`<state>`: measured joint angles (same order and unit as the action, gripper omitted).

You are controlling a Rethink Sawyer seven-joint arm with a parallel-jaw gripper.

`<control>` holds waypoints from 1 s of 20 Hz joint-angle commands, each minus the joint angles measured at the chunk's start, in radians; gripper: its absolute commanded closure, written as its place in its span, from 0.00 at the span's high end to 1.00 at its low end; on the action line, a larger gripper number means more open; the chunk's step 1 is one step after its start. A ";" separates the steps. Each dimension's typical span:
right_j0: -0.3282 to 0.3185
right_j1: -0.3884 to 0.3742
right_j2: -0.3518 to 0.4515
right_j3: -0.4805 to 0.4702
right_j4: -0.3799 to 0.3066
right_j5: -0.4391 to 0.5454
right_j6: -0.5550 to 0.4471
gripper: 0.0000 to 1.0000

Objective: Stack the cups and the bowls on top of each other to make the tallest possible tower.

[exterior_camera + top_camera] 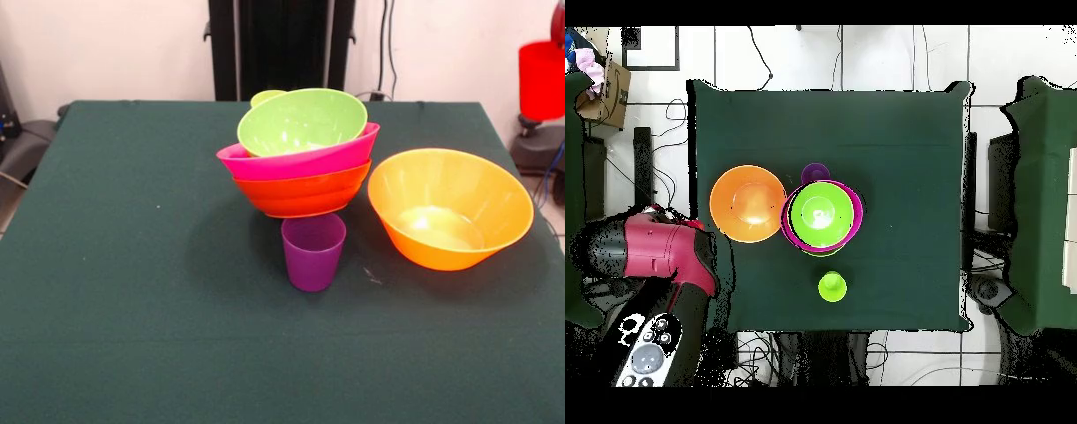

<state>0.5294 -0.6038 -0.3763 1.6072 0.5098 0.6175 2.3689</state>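
Tower (pixel 302 159): table (pixel 132 291) centre, leaning, purple cup (pixel 312 252) just near.
Orange bowl (pixel 450 209): right, close to edge.
Open room: left, near side.
Gripper jaws: cannot tell, arm (pixel 660 255) off table.

Tilted tower (pixel 302 155) behind purple cup (pixel 312 252), beside large orange bowl (pixel 450 208).

Front camera low across the table (pixel 132 309) facing the pedestal, overhead straight down, both sharing the tabletop
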 commanded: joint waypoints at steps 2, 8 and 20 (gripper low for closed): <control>-0.146 -0.131 0.078 0.077 -0.122 0.157 -0.117 0.00; -0.295 -0.158 0.141 0.094 -0.209 0.136 -0.259 0.00; -0.448 -0.166 0.242 0.081 -0.397 0.102 -0.270 0.00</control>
<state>0.1010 -0.7715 -0.3046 1.6080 0.2360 0.7000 2.3677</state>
